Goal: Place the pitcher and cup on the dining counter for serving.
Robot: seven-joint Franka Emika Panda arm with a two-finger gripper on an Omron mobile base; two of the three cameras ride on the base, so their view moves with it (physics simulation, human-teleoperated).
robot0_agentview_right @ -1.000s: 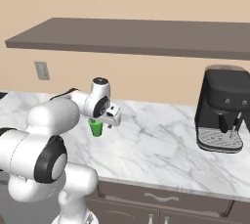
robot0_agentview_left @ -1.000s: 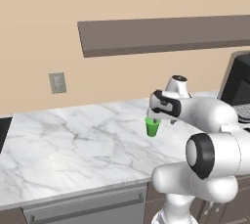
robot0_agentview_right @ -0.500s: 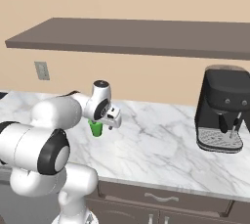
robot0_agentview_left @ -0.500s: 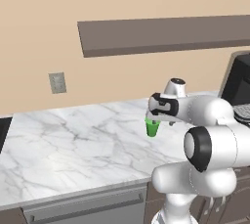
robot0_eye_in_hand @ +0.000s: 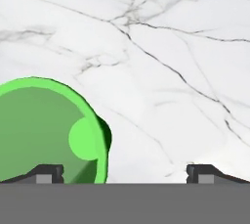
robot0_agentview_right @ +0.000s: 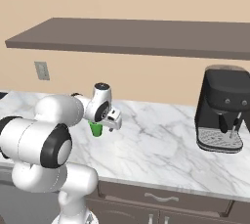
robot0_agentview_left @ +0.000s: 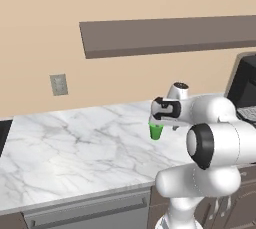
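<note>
Marble worktop (robot0_agentview_left: 75, 148) runs wide under a long brown shelf (robot0_agentview_right: 136, 36); black coffee machine (robot0_agentview_right: 222, 110) stands at its right end, wall socket (robot0_agentview_left: 58, 84) far left on the wall. The arm reaches over the middle of the worktop, gripper (robot0_agentview_left: 161, 122) pointing down, above the cup (robot0_agentview_left: 156, 131) but off to one side. Cup stands upright on the marble, mouth up, long axis vertical, near the middle of the slab's depth. Hand view looks straight down: cup (robot0_eye_in_hand: 49, 130) lies off to the left side, its rim passing between the fingertips, right fingertip (robot0_eye_in_hand: 210, 173) well clear over bare marble. Jaws stand wide apart, the cup's rim between them. Judgement: gripper is not centred on the cup; it needs no shift before descending: the left finger can go inside the cup and the jaws close on its wall.
</note>
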